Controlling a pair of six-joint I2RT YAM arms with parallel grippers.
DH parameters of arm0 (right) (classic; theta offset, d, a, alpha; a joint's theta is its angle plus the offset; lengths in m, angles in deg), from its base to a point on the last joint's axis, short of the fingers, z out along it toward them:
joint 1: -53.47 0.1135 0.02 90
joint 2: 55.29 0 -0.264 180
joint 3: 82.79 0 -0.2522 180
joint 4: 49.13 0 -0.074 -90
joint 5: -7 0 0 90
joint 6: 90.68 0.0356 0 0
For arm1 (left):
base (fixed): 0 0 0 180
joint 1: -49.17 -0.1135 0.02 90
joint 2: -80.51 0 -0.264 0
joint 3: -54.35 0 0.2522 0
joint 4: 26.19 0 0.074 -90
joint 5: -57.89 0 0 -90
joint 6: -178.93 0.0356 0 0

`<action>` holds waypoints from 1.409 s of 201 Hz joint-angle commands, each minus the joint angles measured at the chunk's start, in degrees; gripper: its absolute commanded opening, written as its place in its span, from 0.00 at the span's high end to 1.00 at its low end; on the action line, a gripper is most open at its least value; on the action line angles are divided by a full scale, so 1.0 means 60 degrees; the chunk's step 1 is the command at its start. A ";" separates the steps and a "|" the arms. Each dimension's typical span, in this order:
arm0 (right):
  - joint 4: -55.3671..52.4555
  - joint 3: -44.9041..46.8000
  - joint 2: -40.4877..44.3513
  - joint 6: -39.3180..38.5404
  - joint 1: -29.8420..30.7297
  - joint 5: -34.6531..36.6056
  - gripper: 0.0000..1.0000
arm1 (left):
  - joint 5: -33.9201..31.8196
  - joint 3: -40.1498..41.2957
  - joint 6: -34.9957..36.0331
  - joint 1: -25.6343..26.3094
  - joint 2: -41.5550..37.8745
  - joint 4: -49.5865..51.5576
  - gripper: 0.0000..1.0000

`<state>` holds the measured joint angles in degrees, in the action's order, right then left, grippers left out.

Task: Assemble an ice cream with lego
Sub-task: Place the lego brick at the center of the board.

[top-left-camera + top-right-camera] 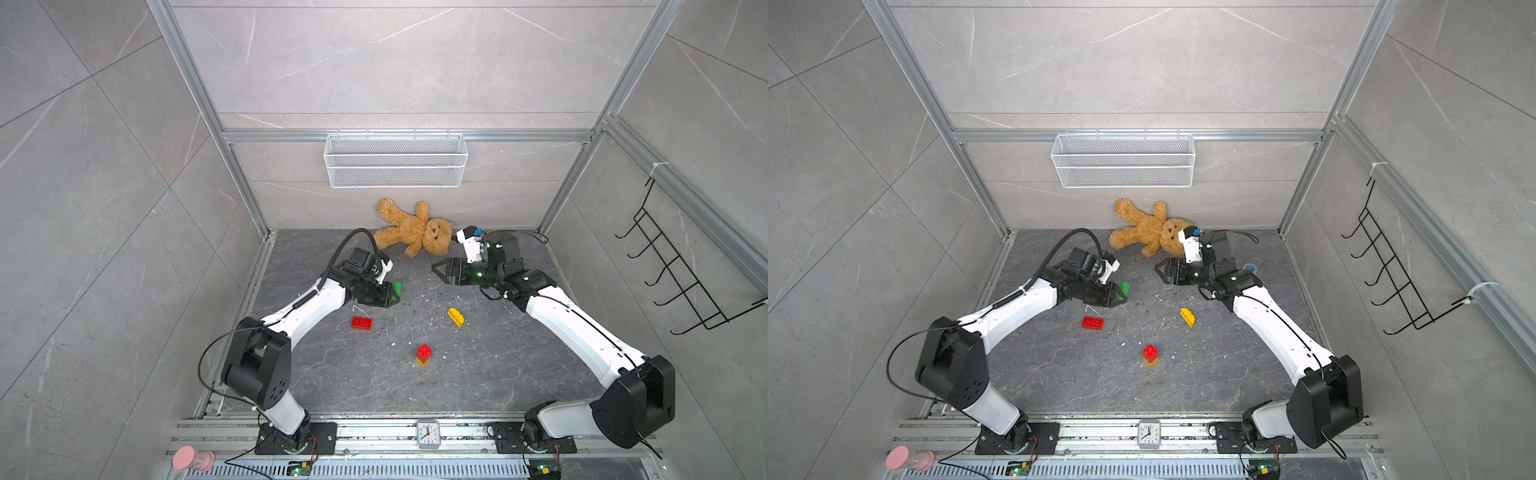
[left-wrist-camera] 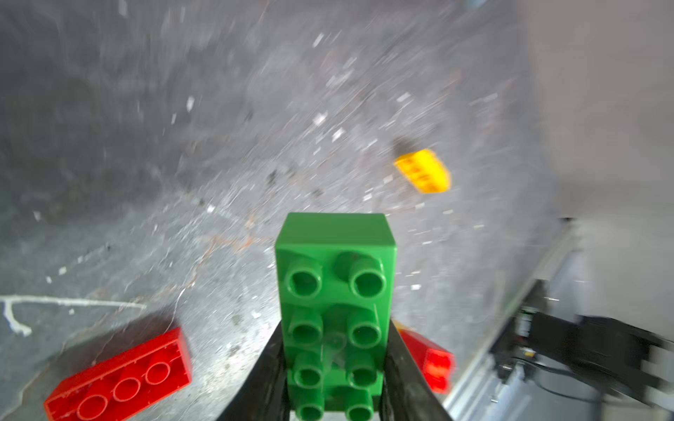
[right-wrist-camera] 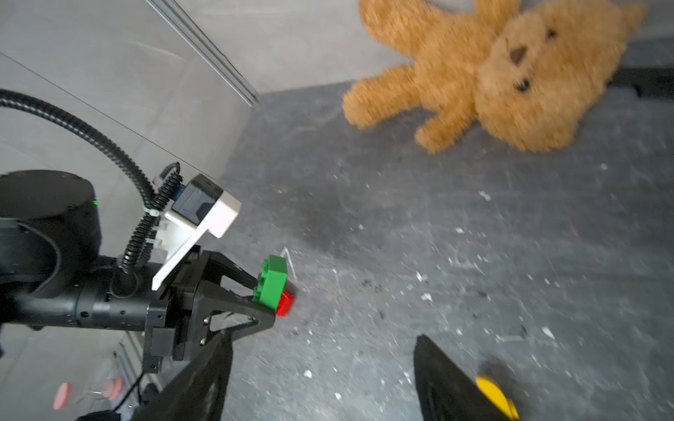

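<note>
**A:** What does the left claw (image 1: 390,294) have?

**B:** It is clamped on the long green studded plastic brick (image 2: 335,255) and holds it clear of the dark grey stone worktop (image 1: 478,374). The right claw (image 3: 324,364) gapes wide, with nothing between its fingers.

**A:** And the ice cream?

**B:** Only the ice cream stem (image 1: 423,356) stands: a red square brick on a yellow one, upright. It is nearer the arm bases than either claw, roughly between them.

**A:** What lies around?

**B:** A flat red oblong brick (image 1: 361,323) lies near the left claw, on its base side. A yellow round-topped brick (image 1: 456,317) lies on its side near the right claw. A brown plush teddy bear (image 1: 415,232) sprawls beyond both claws at the back wall, beneath a white wire basket (image 1: 395,160), and white crumbs (image 1: 392,344) speckle the worktop.

**A:** Any writing?

**B:** A small white alarm clock (image 1: 428,433) sits on the front rail; its numerals are too small to read.
</note>
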<state>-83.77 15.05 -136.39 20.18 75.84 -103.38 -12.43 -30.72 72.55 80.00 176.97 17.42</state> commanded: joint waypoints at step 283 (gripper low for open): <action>-0.3348 -0.2923 -0.5300 -0.0107 0.2478 0.1976 0.24 | -0.2952 0.0505 -0.1190 0.0321 -0.2809 0.0785 0.14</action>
<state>-99.62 3.16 -163.50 17.91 88.01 -92.97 -29.34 -33.06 66.21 85.01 172.56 22.81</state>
